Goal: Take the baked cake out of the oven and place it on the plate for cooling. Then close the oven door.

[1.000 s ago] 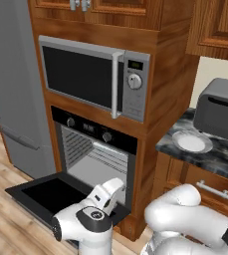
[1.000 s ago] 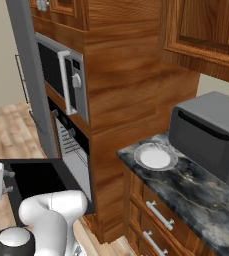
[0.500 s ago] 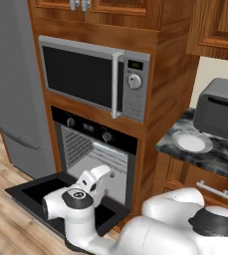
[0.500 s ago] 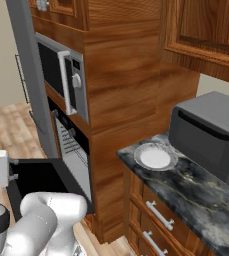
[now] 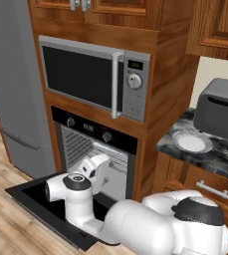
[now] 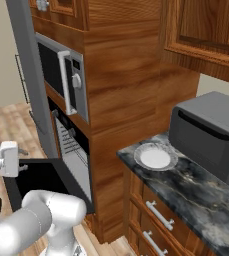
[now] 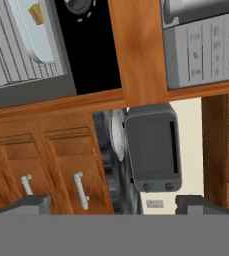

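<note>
The arm has swung left over the lowered oven door (image 5: 41, 199), its gripper (image 7: 111, 204) wide open and empty. The cake (image 7: 35, 13) sits on the pale tray (image 7: 33, 31) inside the oven (image 5: 93, 144); the plate (image 5: 191, 141) waits on the counter to the right. Reaching in sideways could knock the rack. The base views hide the cake.

You have a silver microwave (image 5: 93, 79) at upper centre, a grey toaster box (image 5: 220, 116) at right, perhaps a fridge (image 5: 11, 84) at left.
</note>
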